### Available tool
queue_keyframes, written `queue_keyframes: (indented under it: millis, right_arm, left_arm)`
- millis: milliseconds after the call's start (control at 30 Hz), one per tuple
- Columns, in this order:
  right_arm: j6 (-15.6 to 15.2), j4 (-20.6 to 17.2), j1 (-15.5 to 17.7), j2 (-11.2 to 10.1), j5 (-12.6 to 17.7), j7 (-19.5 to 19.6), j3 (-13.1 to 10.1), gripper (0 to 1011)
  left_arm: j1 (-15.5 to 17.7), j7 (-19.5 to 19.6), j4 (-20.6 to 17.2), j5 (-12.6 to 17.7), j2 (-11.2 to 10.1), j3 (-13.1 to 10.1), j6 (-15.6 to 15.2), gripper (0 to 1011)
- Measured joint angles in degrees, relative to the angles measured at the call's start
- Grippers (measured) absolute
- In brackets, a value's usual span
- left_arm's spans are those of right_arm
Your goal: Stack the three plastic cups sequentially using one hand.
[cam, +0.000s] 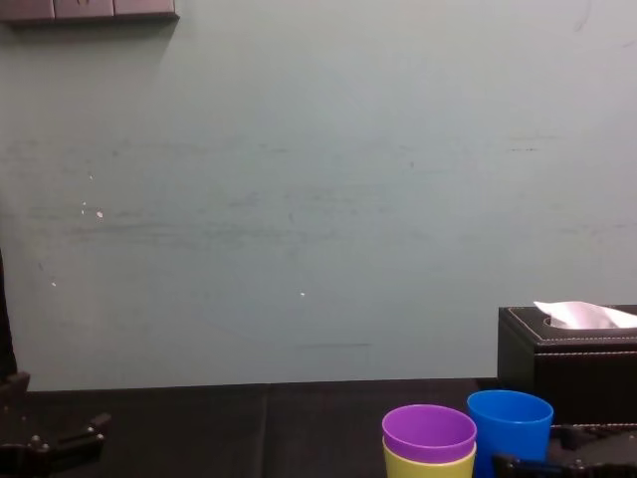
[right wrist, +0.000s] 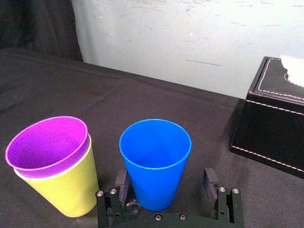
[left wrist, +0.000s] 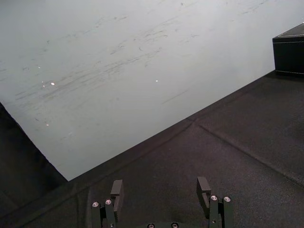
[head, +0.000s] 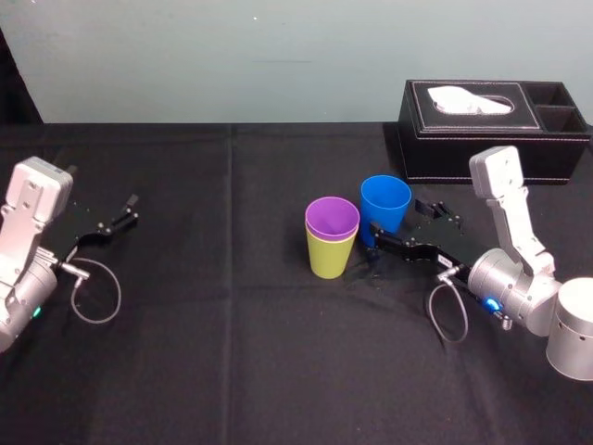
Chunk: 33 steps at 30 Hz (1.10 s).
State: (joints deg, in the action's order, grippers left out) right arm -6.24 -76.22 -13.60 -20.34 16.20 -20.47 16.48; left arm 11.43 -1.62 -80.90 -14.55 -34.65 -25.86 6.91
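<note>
Right pincer (right wrist: 165,177) astride plain blue cup (right wrist: 155,159)

Three plastic tumblers in all: one purple cup (head: 332,218), one yellow-green cup (head: 329,260), one blue cup (head: 384,204). One desk (head: 232,371). One black tissue box (head: 491,148), holding one white tissue (head: 468,99) and seemingly two side compartments. Two grippers: left gripper (left wrist: 161,192), right gripper (right wrist: 165,180), two jaws each.
</note>
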Motion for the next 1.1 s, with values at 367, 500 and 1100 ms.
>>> queue_keyframes:
  millis: [367,500,1100]
  right_arm:
    - [0.46,-0.02,0.24,0.36,0.88,-0.62,0.10,1003]
    - [0.64,0.07,0.27,0.52,0.87,-0.58,0.37,1003]
    - [1.53,1.83,-1.15,1.82,-0.04,0.16,1.17,1003]
  left_arm:
    - [0.00,0.00,0.00,0.00,0.00,0.00,0.00,1011]
    - [0.00,0.00,0.00,0.00,0.00,0.00,0.00,1011]
    - [0.00,0.00,0.00,0.00,0.00,0.00,0.00,1012]
